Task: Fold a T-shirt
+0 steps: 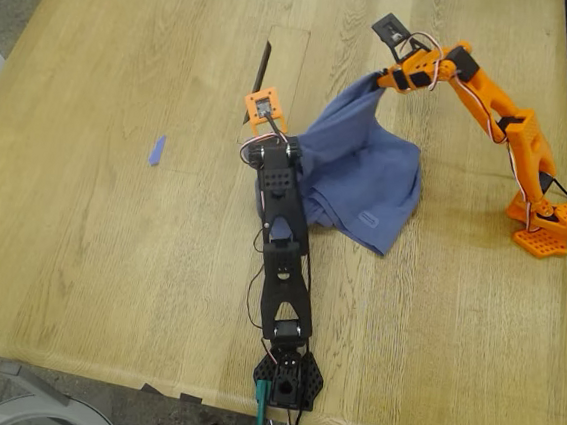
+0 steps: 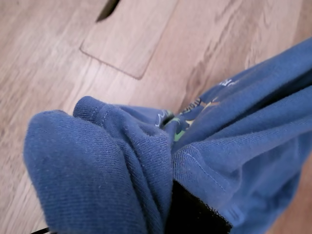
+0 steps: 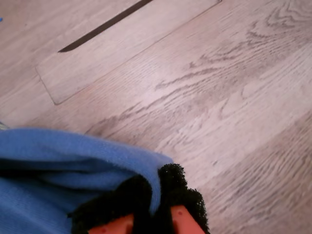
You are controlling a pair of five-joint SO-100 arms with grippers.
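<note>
T-shirt (image 1: 359,180) bunched mid-tabletop (image 1: 110,236), lifted at two points. My first gripper (image 1: 291,155) clamped on a gathered fold beside the chest print; my second gripper (image 1: 385,79) pinched shut on a raised edge. Blue tape scrap (image 1: 156,150) well apart.

A pale wooden table (image 1: 108,256) is carrying everything here, its grain running lengthwise. A rectangular hatch (image 1: 285,67) is sitting flush in the tabletop, with a dark slot along one edge. Just beside the hatch, a slate-blue T-shirt (image 1: 361,185) is lying bunched on the wood, part of it lifted clear of the surface. Well apart from the hatch, toward the exterior view's left, a tiny blue scrap of tape (image 1: 156,150) is lying on the boards. An orange arm base (image 1: 548,228) and a black arm base (image 1: 288,379) are resting on the table, both far from the hatch.
</note>
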